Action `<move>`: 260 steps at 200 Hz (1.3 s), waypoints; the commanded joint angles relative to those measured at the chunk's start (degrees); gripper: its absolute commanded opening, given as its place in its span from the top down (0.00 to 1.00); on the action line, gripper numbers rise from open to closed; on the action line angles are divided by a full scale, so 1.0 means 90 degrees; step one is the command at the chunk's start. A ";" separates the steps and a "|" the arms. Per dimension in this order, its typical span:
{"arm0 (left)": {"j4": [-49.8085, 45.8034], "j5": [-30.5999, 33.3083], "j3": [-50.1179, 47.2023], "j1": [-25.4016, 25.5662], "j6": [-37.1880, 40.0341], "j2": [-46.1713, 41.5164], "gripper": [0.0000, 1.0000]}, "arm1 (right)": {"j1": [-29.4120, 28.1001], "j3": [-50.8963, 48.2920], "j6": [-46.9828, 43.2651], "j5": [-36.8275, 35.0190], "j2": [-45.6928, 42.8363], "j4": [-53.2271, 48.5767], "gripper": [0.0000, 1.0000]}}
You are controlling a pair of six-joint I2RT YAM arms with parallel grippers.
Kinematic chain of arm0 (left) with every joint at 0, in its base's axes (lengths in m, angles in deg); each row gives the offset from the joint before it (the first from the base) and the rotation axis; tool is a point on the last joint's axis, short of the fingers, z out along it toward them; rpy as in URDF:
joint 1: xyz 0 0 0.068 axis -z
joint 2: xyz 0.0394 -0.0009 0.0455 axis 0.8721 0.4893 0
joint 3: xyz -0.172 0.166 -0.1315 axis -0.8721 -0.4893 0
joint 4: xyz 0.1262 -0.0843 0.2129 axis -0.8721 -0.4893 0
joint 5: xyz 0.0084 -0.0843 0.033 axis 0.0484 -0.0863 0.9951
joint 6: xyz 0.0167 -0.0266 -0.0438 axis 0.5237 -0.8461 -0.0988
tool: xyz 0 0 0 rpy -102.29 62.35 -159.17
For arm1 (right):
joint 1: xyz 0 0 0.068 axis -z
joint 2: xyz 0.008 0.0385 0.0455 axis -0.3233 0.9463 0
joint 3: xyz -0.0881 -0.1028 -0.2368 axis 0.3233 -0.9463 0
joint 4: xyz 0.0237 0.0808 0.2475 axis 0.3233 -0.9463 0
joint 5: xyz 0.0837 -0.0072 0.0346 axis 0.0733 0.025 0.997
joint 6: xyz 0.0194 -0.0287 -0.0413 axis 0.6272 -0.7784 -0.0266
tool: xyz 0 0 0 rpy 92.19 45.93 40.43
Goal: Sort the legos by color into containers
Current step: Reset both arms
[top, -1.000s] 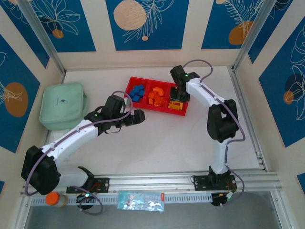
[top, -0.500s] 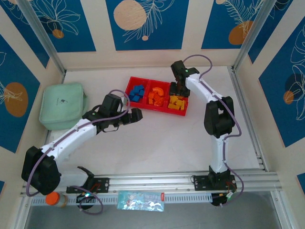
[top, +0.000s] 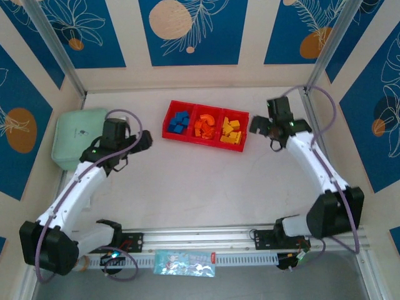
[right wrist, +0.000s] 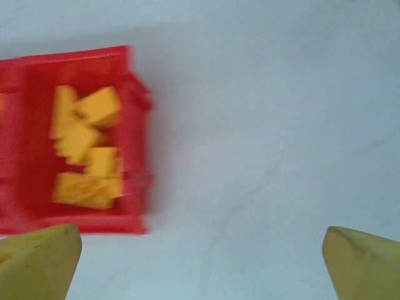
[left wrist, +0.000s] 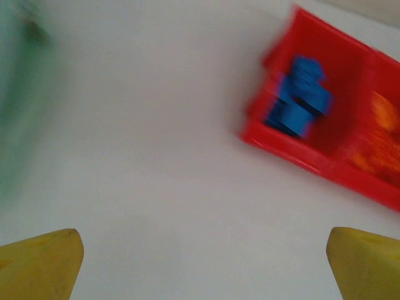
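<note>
The long red tray [top: 205,140] lies at the back middle of the table, with three compartments. Blue legos [top: 180,121] fill its left compartment, orange legos [top: 204,125] the middle, yellow legos [top: 232,132] the right. My left gripper [top: 147,141] hangs open left of the tray, nothing between its yellow fingertips [left wrist: 40,265]; its wrist view shows the blue legos [left wrist: 300,98] blurred. My right gripper [top: 255,124] is open just right of the tray, empty, with the yellow legos [right wrist: 84,147] off to its left.
A mint-green zip pouch [top: 79,134] lies at the left of the table beside the left arm. A metal rail [top: 206,236] runs along the near edge. Walls close in the table at the back and sides.
The right arm has swung from above the yellow compartment out to the tray's right side. The left arm has pulled back leftward, away from the tray, toward the pouch.
</note>
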 commanded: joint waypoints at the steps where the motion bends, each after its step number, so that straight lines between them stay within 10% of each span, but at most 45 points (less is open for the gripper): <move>1: 0.0733 0.1912 -0.0640 -0.0390 0.1346 -0.0157 0.01 | 0.0440 -0.1417 -0.0584 -0.0490 -0.0363 0.1661 0.01; 78: 0.7701 0.0367 -0.3550 -0.1163 0.2710 0.1316 0.01 | 0.1202 -0.4299 -0.1763 0.1597 -0.0104 0.7171 0.01; 133: 0.9805 -0.0471 -0.3968 -0.1209 0.2940 0.2873 0.01 | 0.1092 -0.4587 -0.2106 0.2569 0.1247 0.9460 0.01; 260: 0.9408 -0.0286 -0.3717 -0.1143 0.2969 0.2977 0.01 | 0.0987 -0.4351 -0.2176 0.2439 0.1328 0.9118 0.01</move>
